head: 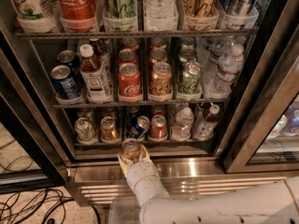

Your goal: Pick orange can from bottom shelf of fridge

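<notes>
My gripper (132, 157) is below the front edge of the bottom shelf (191, 143), over the fridge's (256, 107) ribbed steel base. It is shut on the orange can (131, 149), whose silver top shows between the cream fingers (145, 154). The can is upright and out in front of the shelf. Another orange-brown can (109, 128) still stands in a lane tray on the bottom shelf, just up and left of the gripper.
The bottom shelf also holds a pale can (85, 129), a blue can (139, 126), a small red can (158, 127) and two bottles (181, 122). The racks above hold taller cans and bottles. The door frame (275, 97) angles in at right. Cables (28, 206) lie on the floor at left.
</notes>
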### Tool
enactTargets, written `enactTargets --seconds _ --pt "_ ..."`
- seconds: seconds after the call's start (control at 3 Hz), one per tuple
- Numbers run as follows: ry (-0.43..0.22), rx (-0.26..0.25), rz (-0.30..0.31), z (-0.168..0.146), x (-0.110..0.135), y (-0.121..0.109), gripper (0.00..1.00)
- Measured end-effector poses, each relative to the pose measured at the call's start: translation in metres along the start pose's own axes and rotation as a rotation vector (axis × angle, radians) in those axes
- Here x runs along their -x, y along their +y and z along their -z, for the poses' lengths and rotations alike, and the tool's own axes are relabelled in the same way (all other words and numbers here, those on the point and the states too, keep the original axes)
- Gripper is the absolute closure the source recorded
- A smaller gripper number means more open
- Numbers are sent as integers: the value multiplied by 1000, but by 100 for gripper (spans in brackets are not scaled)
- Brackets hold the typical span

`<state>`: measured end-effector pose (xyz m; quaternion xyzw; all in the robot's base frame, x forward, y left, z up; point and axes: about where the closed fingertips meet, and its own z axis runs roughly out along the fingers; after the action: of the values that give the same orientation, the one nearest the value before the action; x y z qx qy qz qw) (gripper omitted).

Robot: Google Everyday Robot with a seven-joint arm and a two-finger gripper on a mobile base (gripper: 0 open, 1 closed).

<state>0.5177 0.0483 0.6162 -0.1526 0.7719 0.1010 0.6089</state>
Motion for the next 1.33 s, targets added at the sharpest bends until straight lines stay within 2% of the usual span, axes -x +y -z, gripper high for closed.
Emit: enactTargets --seconds 0.33,0.67,1.0,1.33 --pt "13 33 106 6 21 -24 100" --pt "17 85 163 4 40 -41 100" --pt "40 187 183 5 43 -36 100" --pt "90 319 186 12 32 -13 100"
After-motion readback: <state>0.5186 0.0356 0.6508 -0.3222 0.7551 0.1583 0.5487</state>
